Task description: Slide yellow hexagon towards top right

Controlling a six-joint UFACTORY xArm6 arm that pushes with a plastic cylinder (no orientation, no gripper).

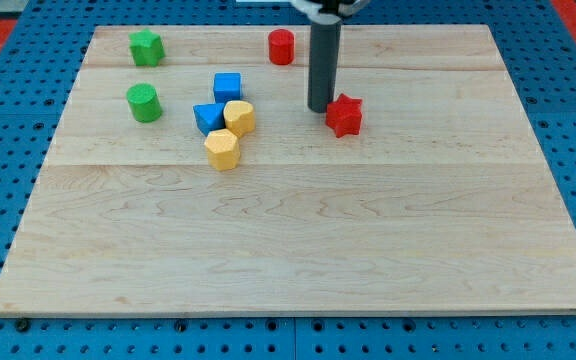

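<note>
The yellow hexagon (222, 149) lies left of the board's middle, in the upper half. A second yellow block (239, 117), rounded in outline, sits just above and right of it, touching a blue block (208, 117). A blue cube (227, 87) is above those. My tip (319, 108) stands on the board well to the right of the yellow hexagon and a little above it, right beside the left side of a red star block (344, 115). The tip touches no yellow block.
A red cylinder (281, 46) stands near the top edge, left of the rod. A green star block (146, 47) is at the top left and a green cylinder (143, 102) below it. The wooden board (298, 250) lies on a blue pegboard table.
</note>
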